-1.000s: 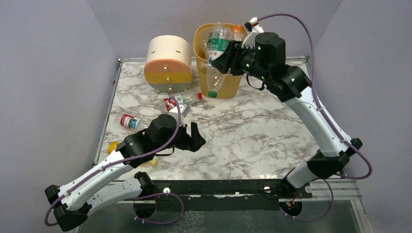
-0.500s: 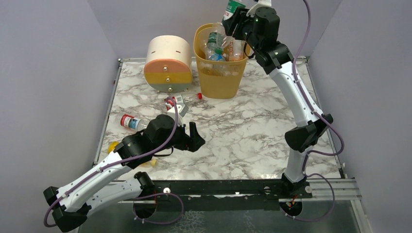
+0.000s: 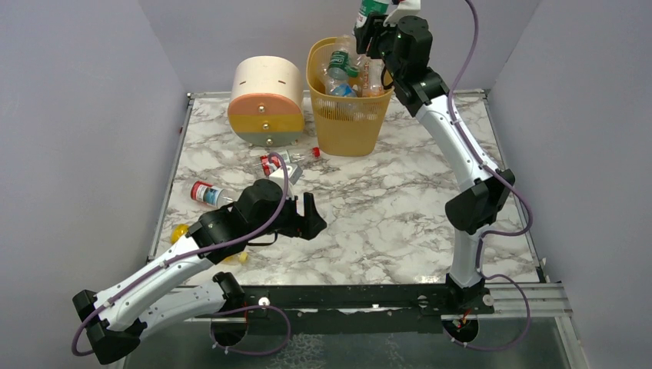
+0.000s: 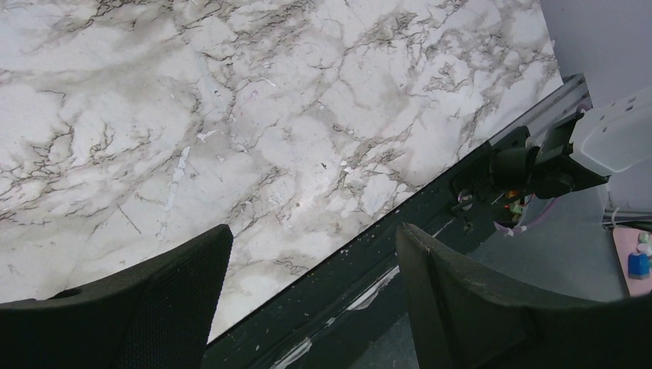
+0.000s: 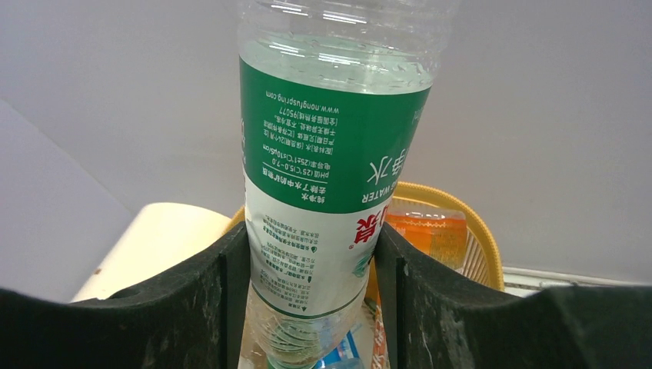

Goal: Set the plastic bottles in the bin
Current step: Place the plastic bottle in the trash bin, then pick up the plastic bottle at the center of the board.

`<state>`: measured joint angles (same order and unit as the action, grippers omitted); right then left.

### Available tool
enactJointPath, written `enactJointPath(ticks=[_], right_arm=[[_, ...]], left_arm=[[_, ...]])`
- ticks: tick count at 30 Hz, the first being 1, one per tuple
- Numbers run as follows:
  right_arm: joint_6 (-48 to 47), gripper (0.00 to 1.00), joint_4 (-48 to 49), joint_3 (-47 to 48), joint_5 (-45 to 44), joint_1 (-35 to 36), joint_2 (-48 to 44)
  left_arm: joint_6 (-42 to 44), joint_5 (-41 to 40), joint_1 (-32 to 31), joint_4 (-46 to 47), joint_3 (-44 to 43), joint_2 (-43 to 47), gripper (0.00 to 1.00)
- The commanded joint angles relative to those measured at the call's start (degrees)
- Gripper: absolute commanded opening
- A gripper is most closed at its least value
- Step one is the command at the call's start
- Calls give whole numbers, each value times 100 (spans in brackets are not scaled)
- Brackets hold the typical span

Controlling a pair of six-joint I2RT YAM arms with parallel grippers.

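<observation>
My right gripper [image 3: 367, 32] is shut on a clear bottle with a green and white label [image 5: 330, 161], held neck down over the yellow bin [image 3: 347, 127]; the bottle's top shows at the frame's upper edge [image 3: 371, 9]. Several bottles [image 3: 340, 63] stand in the bin, one orange [image 5: 430, 231]. On the table lie a red-labelled bottle [image 3: 204, 193], a small bottle with red cap [image 3: 275, 161] and a yellow one [image 3: 178, 231]. My left gripper [image 3: 310, 219] is open and empty low over the marble, its black fingers [image 4: 477, 300] well back from the table's front edge.
A round cream, orange and green drawer unit [image 3: 266, 101] stands left of the bin. The red-capped bottle [image 3: 315, 151] lies in front of the bin. The dark front rail [image 3: 346, 296] runs along the near edge. Grey walls enclose the table.
My right arm has swung the green-labelled bottle from high in front of the bin across to above its rim, neck down. The left arm has barely moved.
</observation>
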<state>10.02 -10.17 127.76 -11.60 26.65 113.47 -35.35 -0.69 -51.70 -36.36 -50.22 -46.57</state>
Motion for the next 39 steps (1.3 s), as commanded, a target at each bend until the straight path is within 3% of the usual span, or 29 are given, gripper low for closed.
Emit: enactJointPath(ticks=[1,6,16,23,27,31,34,35,39], right_arm=[[-248,60,353,-363,-55,24,-20],[-245,66,402,-870,144,32,-239],[-165,90,231,-1300,293,33,-962],[7,92,-510,-637,300,33,-1262],[292,92,-852,-757,413,28,-1734],[597,92,-1193,-1263,719,33,-2322],[856,95,-1416,-1887,900,33,-2824],[922,99,-1463,-2139,970,33,-3001],[1285,100,-1605,-3293,1223,33,-3659]], left_arm=[[99,47,37,-39,-226,-36,83],[73,60,35,-16,-219,-47,83],[5,64,32,-3,-228,-11,83],[-51,37,35,-4,-243,20,83],[-81,-30,32,-47,-254,61,84],[-116,-96,34,-165,-299,73,88],[-130,-171,30,-240,-334,115,99],[-142,-205,33,-266,-343,127,99],[-147,-323,29,-380,-389,156,99]])
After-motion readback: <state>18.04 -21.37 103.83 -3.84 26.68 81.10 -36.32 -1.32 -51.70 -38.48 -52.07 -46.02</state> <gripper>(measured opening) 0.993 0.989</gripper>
